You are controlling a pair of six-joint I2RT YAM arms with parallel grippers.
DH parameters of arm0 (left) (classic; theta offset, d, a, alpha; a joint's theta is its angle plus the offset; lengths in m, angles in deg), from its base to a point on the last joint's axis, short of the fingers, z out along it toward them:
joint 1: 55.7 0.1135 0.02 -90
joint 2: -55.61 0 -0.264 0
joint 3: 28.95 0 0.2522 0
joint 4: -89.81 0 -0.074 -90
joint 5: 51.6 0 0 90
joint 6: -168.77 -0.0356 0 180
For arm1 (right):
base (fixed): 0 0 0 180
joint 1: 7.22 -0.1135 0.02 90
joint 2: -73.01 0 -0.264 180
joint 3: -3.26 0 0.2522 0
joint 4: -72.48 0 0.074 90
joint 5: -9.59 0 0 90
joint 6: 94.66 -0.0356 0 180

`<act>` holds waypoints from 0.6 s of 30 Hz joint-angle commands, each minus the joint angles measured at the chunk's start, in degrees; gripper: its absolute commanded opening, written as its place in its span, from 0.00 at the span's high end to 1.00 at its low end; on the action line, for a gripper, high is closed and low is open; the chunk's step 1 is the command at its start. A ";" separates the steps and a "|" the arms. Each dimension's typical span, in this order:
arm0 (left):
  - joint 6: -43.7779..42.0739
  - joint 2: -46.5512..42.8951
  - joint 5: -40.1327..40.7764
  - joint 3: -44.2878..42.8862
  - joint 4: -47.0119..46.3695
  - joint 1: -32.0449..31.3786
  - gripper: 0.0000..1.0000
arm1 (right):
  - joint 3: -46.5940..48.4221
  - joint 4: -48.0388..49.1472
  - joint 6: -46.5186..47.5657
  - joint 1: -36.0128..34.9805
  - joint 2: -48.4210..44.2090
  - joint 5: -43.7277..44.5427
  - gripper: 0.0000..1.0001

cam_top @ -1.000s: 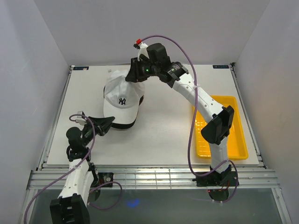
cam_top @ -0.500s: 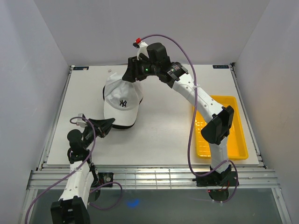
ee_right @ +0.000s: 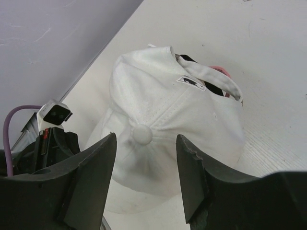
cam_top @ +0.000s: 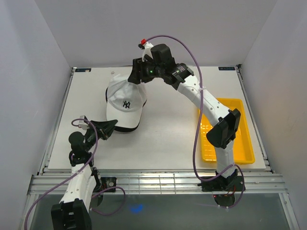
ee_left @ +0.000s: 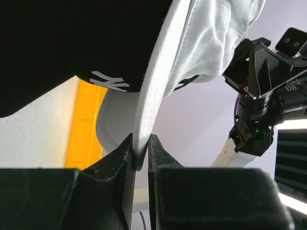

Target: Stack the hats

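White cap [cam_top: 125, 103], with a dark NY mark in front and a button on top, crowns the stack at 10 o'clock on the table [cam_top: 168, 129]. A black cap [ee_left: 57, 43] lies beneath it, and a pink cap [ee_right: 218, 71] peeps out behind. The left gripper [ee_left: 140, 153] is pinched tight on the white brim at the stack's 6 o'clock. The right gripper [ee_right: 146, 139] hangs spread wide over the crown, holding nothing. A yellow tray [cam_top: 243, 141] sits at 4 o'clock, and the right arm crosses it.

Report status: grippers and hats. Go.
Left gripper shut on white cap brim. Right gripper open above its crown. It sits on black cap. Yellow tray aside, not blocking.
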 commanded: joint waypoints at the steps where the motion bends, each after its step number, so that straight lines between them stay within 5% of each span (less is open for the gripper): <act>1: 0.85 0.21 2.62 -2.01 -0.17 0.13 1.00 | 2.90 -1.75 0.86 -0.24 0.69 2.77 0.42; 11: 0.41 0.82 1.83 -3.07 -0.17 0.13 1.00 | 3.43 -2.37 2.26 -2.87 1.57 4.88 0.46; 18: 0.32 0.82 1.30 -3.68 -0.17 0.13 1.00 | 1.85 -1.94 2.00 -3.31 -0.63 9.27 0.81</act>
